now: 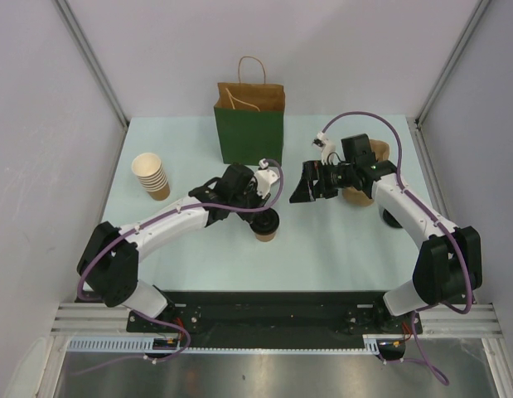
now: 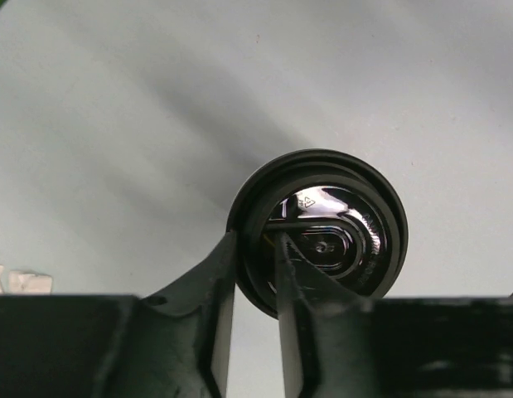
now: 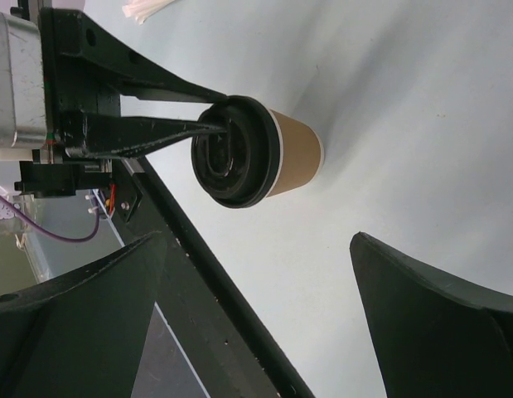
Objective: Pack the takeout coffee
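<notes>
table: pale green | green bag back | cup stack left | takeout coffee centre | carriers right

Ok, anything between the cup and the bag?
No loose object lies between the cup and the bag. The left gripper is opening at the lid rim; the right gripper hangs open just right of that line. The bag stands upright, so the cup must clear its top edge.

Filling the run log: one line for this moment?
phase: grasp | left tool: opening at takeout coffee lid rim | right tool: open, apart | green bag: upright
</notes>
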`<state>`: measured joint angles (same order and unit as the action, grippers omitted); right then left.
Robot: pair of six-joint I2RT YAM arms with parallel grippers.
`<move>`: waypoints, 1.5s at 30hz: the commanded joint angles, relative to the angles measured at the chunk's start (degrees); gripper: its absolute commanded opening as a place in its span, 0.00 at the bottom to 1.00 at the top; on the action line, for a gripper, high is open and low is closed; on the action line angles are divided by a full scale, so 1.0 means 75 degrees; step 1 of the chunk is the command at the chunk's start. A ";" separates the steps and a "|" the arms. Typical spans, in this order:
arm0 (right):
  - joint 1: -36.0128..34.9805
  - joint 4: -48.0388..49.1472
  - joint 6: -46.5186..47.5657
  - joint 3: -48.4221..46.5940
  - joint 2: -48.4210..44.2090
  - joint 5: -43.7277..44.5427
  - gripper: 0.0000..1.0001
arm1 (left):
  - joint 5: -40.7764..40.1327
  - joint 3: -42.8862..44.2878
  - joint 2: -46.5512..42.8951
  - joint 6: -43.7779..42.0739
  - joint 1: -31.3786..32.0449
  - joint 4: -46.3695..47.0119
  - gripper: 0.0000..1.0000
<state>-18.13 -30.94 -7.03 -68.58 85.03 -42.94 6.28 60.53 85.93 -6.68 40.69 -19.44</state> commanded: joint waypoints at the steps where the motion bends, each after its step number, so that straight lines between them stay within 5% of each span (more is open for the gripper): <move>1: 0.0038 0.0305 0.0000 -0.0032 -0.0182 -0.0204 1.00 | 0.0216 0.0249 -0.0242 -0.0024 -0.0069 -0.0255 0.32; 8: 0.0004 0.0480 -0.0281 -0.0032 -0.0287 -0.0755 0.98 | 0.1175 0.0554 -0.1472 0.0351 -0.0385 -0.0677 0.50; 12: -0.0254 0.0773 -0.0679 -0.0032 -0.0241 -0.1386 0.79 | 0.2358 0.0320 -0.2210 0.0843 -0.0794 -0.0760 0.53; 19: -0.0875 0.1791 -0.1851 -0.0021 0.0567 -0.2231 0.35 | 0.5065 -0.0757 -0.1909 0.2610 -0.1451 0.0621 0.31; 26: -0.1215 0.2285 -0.2392 -0.0032 0.1435 -0.2747 0.14 | 0.6205 -0.1274 -0.0924 0.3995 -0.1815 0.2228 0.21; 45: -0.1063 0.2051 -0.1958 0.0413 0.3005 -0.2537 0.08 | 0.6135 -0.1649 0.0870 0.4207 -0.2155 0.2557 0.17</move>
<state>-26.98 -16.27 -23.46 -66.46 105.84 -62.50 52.07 49.06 89.97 25.21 24.95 -1.69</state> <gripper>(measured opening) 0.087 0.168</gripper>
